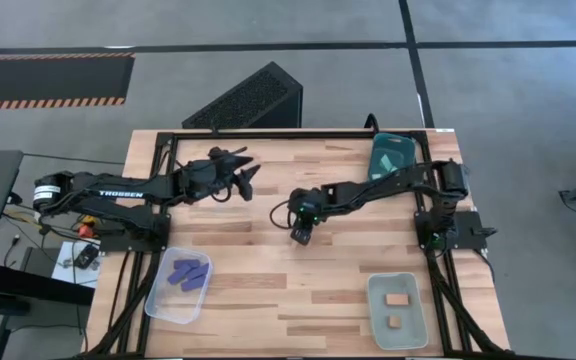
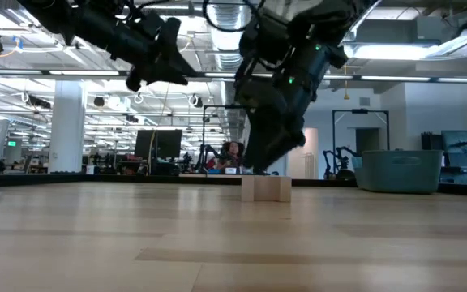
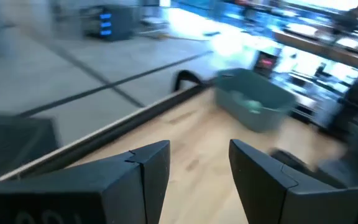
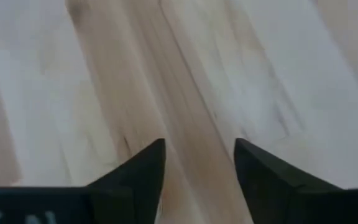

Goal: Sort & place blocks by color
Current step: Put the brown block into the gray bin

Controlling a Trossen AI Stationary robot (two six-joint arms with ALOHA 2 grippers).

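A: Start nearest the low camera. What lies on the surface [image 2: 217, 251]?

B: A tan block [image 2: 266, 189] stands on the wood, mid-surface. It looks like an arch or two pieces side by side; I cannot tell which. The right gripper [image 2: 259, 162] hangs just above it, leaning over its left end as that view shows it.

A: Holding it?

B: No. In the right wrist view the fingers [image 4: 143, 167] stand apart with only bare wood between them. The block is not between them there, so it lies off the gripper's line, very near but to one side. From above, the right gripper [image 1: 301, 233] is at the middle of the surface, and the block is hidden by it or too small to pick out.

A: And the left arm?

B: The left gripper [image 1: 248, 178] is farther back and raised, its fingers [image 3: 148, 168] apart and empty, pointing toward the teal bin [image 3: 253, 106] in the far corner.

A: So which arm is nearer?

B: The right, plainly. I judge its next move turns on centring over the block before it comes down.

A: Where would it go?

B: Likely the clear bin [image 1: 398, 310] on the right, which already holds two tan pieces [image 1: 397, 299]. The purple bars [image 1: 188, 274] sit in the left clear bin [image 1: 160, 300].
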